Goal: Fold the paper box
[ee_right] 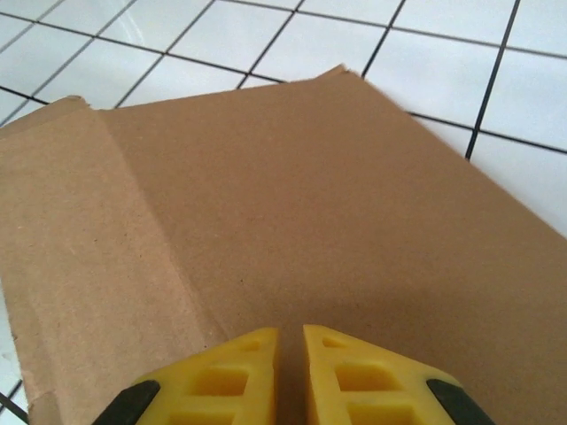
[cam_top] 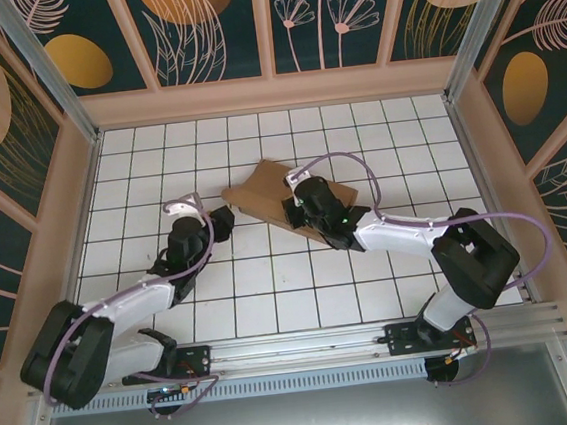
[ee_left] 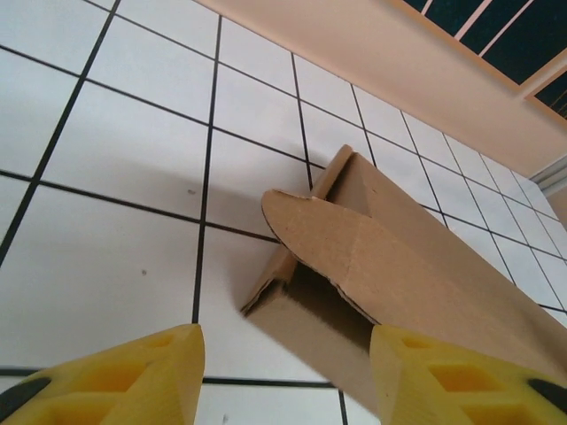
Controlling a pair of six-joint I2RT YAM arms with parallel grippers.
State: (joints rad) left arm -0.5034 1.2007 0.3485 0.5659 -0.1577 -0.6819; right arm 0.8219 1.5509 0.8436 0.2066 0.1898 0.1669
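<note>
Top camera looks steeply down over the tiled surface (cam_top: 157,154); both wrist cameras sit low, close, sharing the paper box (cam_top: 261,189).

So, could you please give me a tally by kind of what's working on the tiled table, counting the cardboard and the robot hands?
paper box: 1
Robot hands: 2, the left hand with its fingers apart and the right hand with its fingers nearly together over the cardboard
Total: 3
</note>
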